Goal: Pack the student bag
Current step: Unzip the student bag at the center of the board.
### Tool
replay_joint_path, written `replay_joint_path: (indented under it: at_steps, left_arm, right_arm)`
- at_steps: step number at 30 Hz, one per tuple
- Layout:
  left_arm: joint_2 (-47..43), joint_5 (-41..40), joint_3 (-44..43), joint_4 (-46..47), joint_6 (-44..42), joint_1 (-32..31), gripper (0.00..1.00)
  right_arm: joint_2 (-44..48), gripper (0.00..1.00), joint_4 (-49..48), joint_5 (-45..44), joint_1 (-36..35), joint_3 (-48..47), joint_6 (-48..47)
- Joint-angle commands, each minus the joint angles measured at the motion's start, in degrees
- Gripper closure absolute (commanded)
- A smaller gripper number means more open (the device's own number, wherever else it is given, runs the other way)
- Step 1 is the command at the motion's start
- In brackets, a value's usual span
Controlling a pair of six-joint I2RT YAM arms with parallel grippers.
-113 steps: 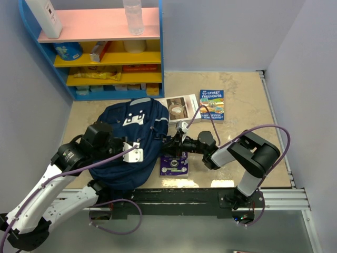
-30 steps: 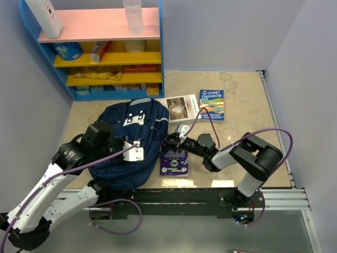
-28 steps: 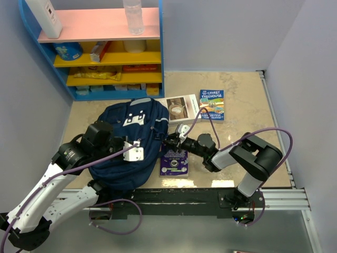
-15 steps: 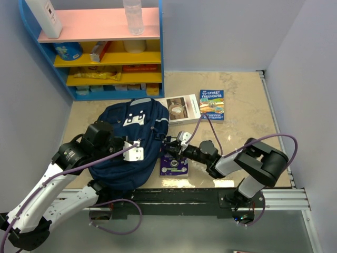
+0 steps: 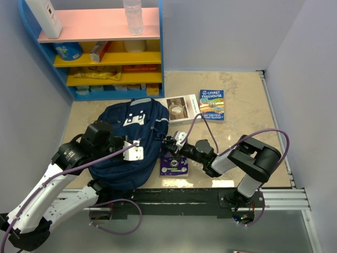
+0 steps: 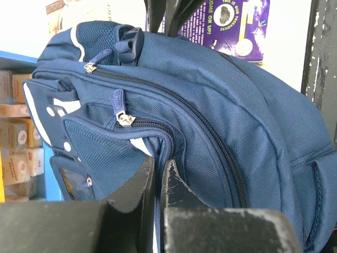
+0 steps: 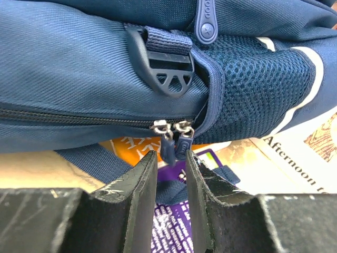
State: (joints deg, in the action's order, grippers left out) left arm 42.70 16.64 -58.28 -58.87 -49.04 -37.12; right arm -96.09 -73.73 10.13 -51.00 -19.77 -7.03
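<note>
Right tool (image 7: pixel 171 156) stands with jaws narrowly apart, two zip pulls (image 7: pixel 174 139) hanging between the tips; whether they bite yet I cannot tell. Only their ends sit there, so they may slip free, or both pulls may drag together and open nothing. Straight ahead, just beyond those tips and filling most of the upper view, lies the student bag (image 7: pixel 79 79) on the bench (image 5: pixel 242 105).
</note>
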Motion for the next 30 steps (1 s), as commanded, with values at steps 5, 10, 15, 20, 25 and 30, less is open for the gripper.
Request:
replay_joint_path:
  at_steps: [5,10,15,20,25,30]
  left_arm:
    - [-2.53,1.46,-2.45,7.28,-1.06,0.39,1.00]
    - [-2.88,1.29,-1.84,7.72,-1.15,0.38,1.00]
    - [-2.62,1.29,-1.92,7.81,-1.15,0.30,1.00]
    - [-2.36,1.46,-2.01,7.89,-1.15,0.39,1.00]
    - [-2.35,1.90,-2.01,8.07,-0.97,0.39,1.00]
    - [-2.09,1.73,-2.45,7.72,-0.89,0.39,1.00]
  right_arm:
    - [-0.94,0.69,-3.70,0.68,-0.24,-2.29,-1.59]
    - [-2.43,0.69,-4.58,2.70,-0.24,-3.17,-0.71]
    - [-3.75,0.66,-5.89,4.11,-0.67,-3.79,0.87]
    - [-4.36,0.64,-7.21,3.76,-1.47,-3.78,1.93]
    - [-5.33,0.67,-7.04,0.43,-2.52,-5.72,2.37]
    - [-6.47,0.78,-8.09,-7.65,-3.58,-7.12,1.67]
